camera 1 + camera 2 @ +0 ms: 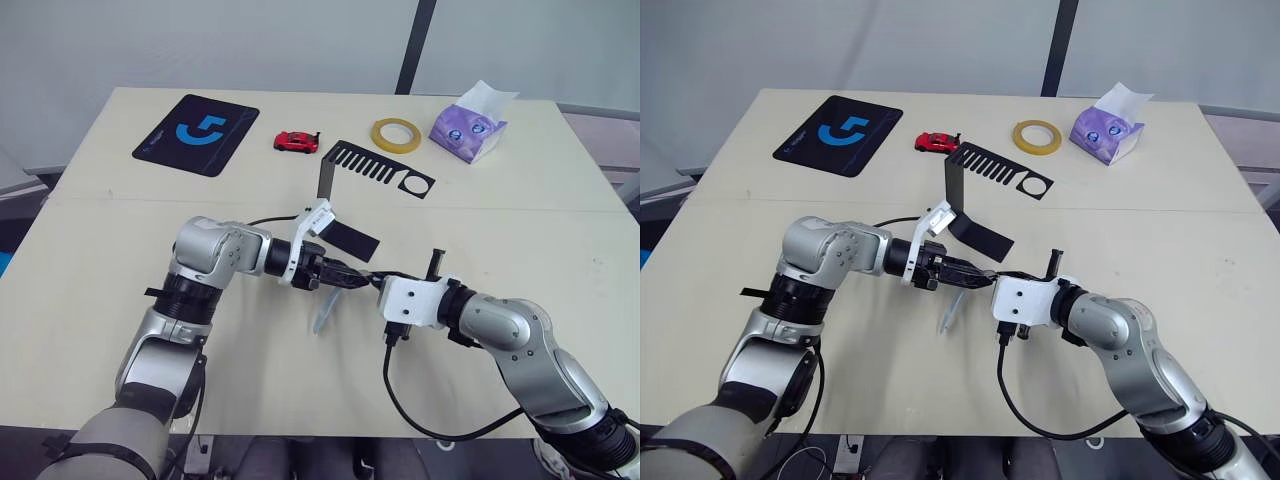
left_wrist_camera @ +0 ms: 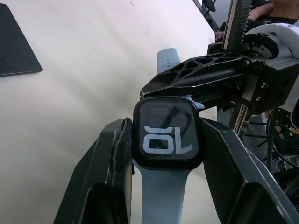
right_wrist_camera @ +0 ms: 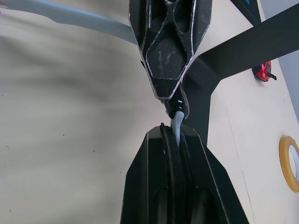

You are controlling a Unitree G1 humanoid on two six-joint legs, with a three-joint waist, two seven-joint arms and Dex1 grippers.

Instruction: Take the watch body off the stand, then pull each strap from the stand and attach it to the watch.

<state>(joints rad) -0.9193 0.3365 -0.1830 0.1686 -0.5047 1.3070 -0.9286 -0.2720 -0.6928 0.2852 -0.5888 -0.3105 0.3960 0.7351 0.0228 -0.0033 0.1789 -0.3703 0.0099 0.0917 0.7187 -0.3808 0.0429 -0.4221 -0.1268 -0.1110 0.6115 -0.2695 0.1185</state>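
pale "10" on the black screen of the watch body (image 2: 167, 139), seen upside down in the left wrist view, blue G-shaped logo on the black mouse pad (image 1: 196, 132)

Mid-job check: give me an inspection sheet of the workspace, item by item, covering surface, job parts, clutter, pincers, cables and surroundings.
Surface: pale table, made of two boards with a seam across.
Job's things: watch body off the stand, screen facing the left wrist camera; one strap hangs from it, the other strap meets its far edge.
Clutter: mouse pad, red toy car, tape roll, tissue pack, all along the far side.
Grippers: left pincer shut on the watch body; right pincer shut on the other strap, tip to tip with the left.
Cables: black cable loops from the right wrist.
Surroundings: grey wall and a dark post behind the table.
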